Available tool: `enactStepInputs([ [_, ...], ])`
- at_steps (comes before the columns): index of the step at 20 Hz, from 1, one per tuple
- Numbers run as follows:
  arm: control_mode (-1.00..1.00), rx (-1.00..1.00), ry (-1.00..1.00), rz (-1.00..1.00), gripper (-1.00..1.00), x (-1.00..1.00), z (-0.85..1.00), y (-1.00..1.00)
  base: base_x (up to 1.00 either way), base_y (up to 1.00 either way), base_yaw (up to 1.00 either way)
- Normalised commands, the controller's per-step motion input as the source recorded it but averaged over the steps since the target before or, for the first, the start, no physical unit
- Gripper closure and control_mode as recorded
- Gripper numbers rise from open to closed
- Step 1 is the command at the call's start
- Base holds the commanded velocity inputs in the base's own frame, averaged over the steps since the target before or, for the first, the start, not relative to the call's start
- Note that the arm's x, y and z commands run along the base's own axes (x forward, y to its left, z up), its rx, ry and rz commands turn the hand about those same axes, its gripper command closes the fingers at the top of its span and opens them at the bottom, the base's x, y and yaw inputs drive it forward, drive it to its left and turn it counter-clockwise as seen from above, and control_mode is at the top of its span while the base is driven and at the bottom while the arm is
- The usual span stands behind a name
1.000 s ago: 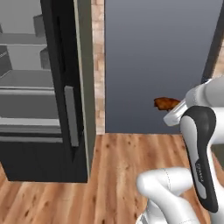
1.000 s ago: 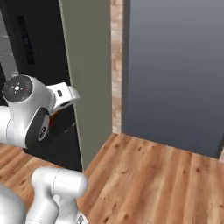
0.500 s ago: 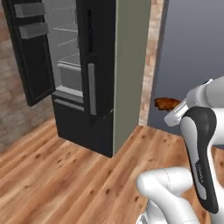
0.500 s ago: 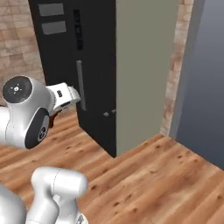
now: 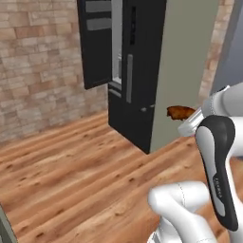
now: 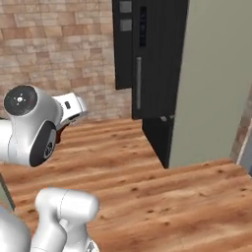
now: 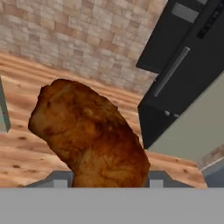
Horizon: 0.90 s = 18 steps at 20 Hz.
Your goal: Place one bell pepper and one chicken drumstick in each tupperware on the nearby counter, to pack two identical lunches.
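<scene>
Reddish-brown cooked chicken drumstick point(image 7: 89, 135) is riding clamped in the gripper point(image 5: 186, 119), being carried; next comes finding a tupperware for it.

This is a kitchen in a home. A tall black fridge point(image 5: 135, 71) stands with one door point(image 5: 97, 42) swung open, and shelves show inside. The wall point(image 5: 38, 61) behind it is made of light brown bricks. The floor point(image 5: 85, 175) is warm brown wood planks.
</scene>
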Motion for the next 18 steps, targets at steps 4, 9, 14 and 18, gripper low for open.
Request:
enactStepInputs([
  [4, 1.00, 0.00, 0.00, 0.00, 1.00, 0.00, 0.00, 0.00, -1.00, -0.12, 0.54],
  [9, 1.00, 0.00, 0.00, 0.00, 1.00, 0.00, 0.00, 0.00, -1.00, 0.38, 0.38],
  [14, 1.00, 0.00, 0.00, 0.00, 1.00, 0.00, 0.00, 0.00, -1.00, 0.79, 0.25],
  [18, 1.00, 0.00, 0.00, 0.00, 1.00, 0.00, 0.00, 0.00, -0.87, 0.89, 0.19],
])
